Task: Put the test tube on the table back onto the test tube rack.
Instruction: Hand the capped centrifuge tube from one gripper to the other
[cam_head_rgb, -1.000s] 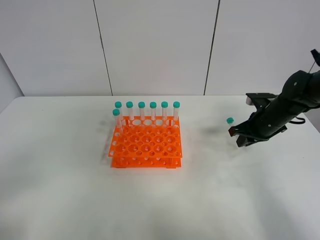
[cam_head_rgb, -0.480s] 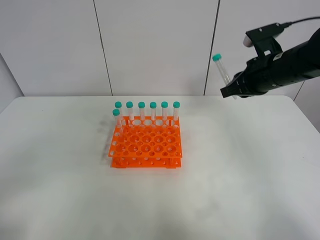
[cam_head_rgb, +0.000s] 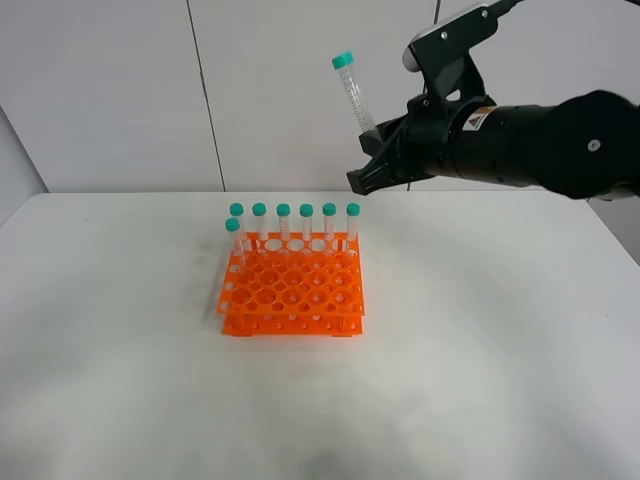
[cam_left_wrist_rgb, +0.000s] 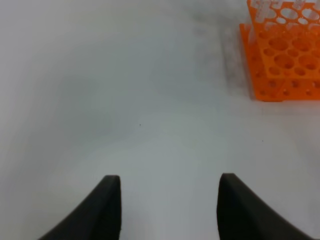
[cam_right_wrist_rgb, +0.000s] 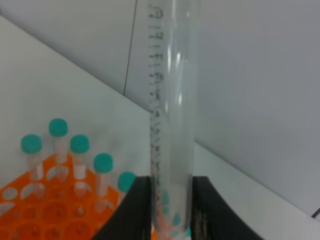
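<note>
Up in the air on the right side, my right gripper was clamped on the lower end of the test tube. The teal cap pointed up and the whole thing leaned a bit toward the left of the overhead view. From that camera the tube sat well clear of the table, higher than the test tube rack and off past its back right corner. How far over the rack it really was, I couldn't tell from that angle.

On the right wrist cam the clear tube ran straight up between the two black fingers, graduation marks readable, with the rack and some capped tubes down below it.

Seven other tubes stood upright in the orange rack: six along the back row and one just in front of them at the left end.

My left gripper hung with its jaws wide apart over bare tabletop, gripping nothing, with a corner of the rack off to one side.
</note>
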